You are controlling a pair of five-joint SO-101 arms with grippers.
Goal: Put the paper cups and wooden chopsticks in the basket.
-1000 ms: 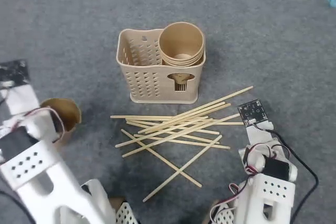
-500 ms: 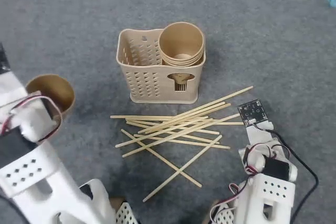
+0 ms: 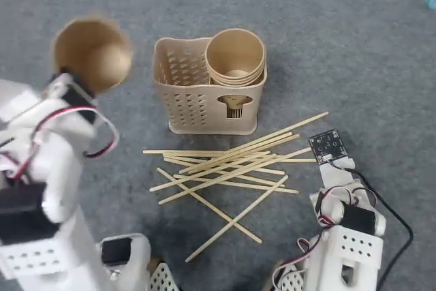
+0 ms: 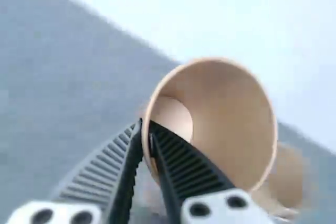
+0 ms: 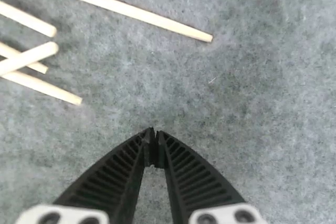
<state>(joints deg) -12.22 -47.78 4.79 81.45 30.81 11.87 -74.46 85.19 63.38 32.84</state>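
paper cups (image 3: pixel 235 56) brown | basket (image 3: pixel 197 103) beige, perforated | chopsticks (image 3: pixel 228 161) pale wood | carpet (image 3: pixel 354 52) grey

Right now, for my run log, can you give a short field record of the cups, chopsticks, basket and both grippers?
held cup: brown paper cup, clamped at its rim by left gripper, in the air beside the basket
basket: beige perforated plastic basket, upright, stacked paper cups in one compartment
chopsticks: wooden chopsticks, scattered on grey carpet in front of basket
right arm: right gripper shut, empty, near chopstick ends
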